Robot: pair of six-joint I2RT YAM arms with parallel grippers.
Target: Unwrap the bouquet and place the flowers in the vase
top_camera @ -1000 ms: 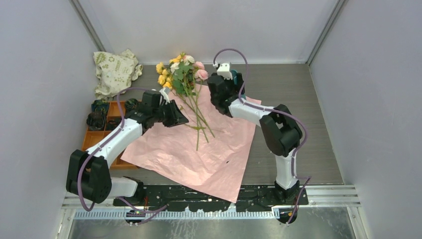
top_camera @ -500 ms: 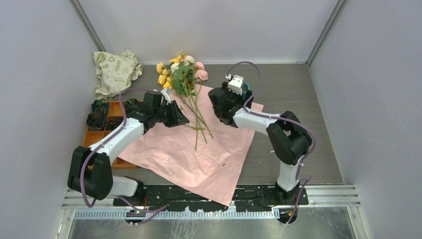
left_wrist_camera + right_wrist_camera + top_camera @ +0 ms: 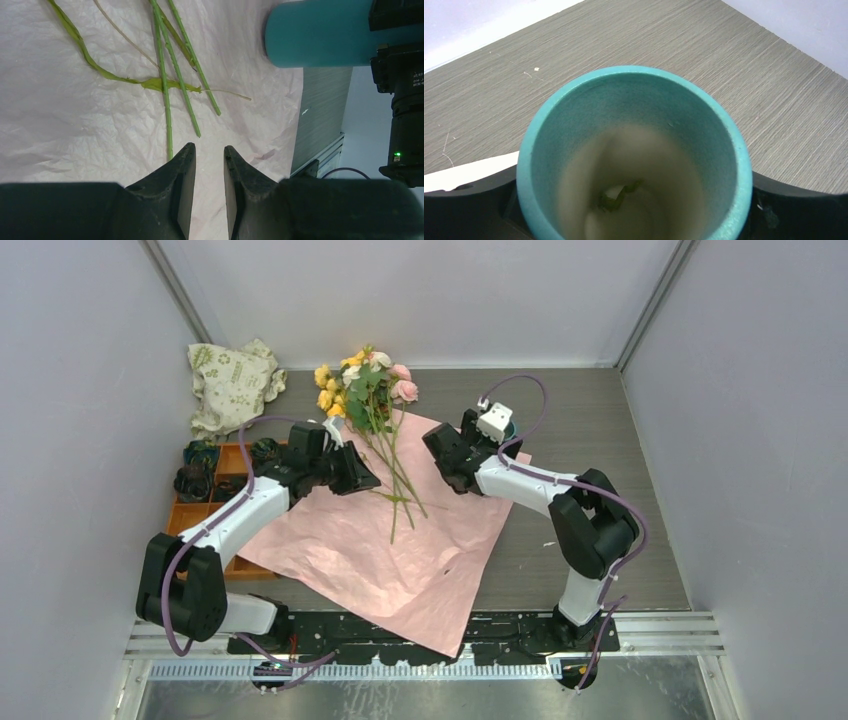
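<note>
Pink paper lies unwrapped, flowers not yet in the vase the right tool grips; left tool barely open, empty.

A grey, wood-grained table carries everything. A crinkled pink paper lies spread flat across its middle, the near corner reaching past the table's near edge. The flowers lie with their stems on the paper and their heads on the bare table beyond its far corner. A crumpled cloth bag sits in the far left corner, and an orange tray lies nearer, along the left edge. The vase is at the paper's right corner; whether its base rests there cannot be told.
</note>
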